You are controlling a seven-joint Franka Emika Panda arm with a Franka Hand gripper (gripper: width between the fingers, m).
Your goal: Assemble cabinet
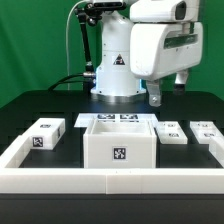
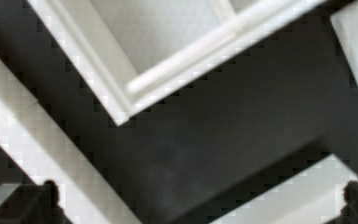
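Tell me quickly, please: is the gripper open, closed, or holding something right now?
Gripper: open wide, holding nothing.

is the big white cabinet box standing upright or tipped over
Upright. In the exterior view the cabinet box sits flat on the table, open side up, with its front tag level.

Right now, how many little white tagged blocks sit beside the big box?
3. The left block sits on the exterior view's left of the cabinet box; the nearer right block and the outer right block sit on its right. More may be hidden.
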